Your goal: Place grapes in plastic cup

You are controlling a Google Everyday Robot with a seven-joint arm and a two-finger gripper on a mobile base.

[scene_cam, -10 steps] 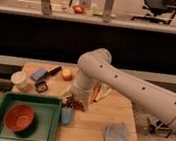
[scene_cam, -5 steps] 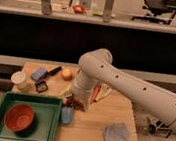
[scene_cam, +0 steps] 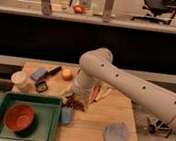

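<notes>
The grapes (scene_cam: 78, 104) are a small dark red bunch on the wooden table, just right of the green tray's far right corner. The plastic cup (scene_cam: 66, 115) is light blue and translucent. It stands just in front of the grapes, against the tray's right edge. My white arm reaches in from the right and bends down over the grapes. My gripper (scene_cam: 76, 98) is at the end of the arm, right over the bunch and mostly hidden by the wrist.
The green tray (scene_cam: 50, 102) at front left holds an orange bowl (scene_cam: 19, 117). A cream container (scene_cam: 19, 80), blue sponge (scene_cam: 38, 74), black-handled tool (scene_cam: 54, 71) and orange-yellow fruit (scene_cam: 66, 74) lie at back left. A carrot (scene_cam: 96, 92) lies behind the arm, and a blue-grey cloth (scene_cam: 116, 135) at front right.
</notes>
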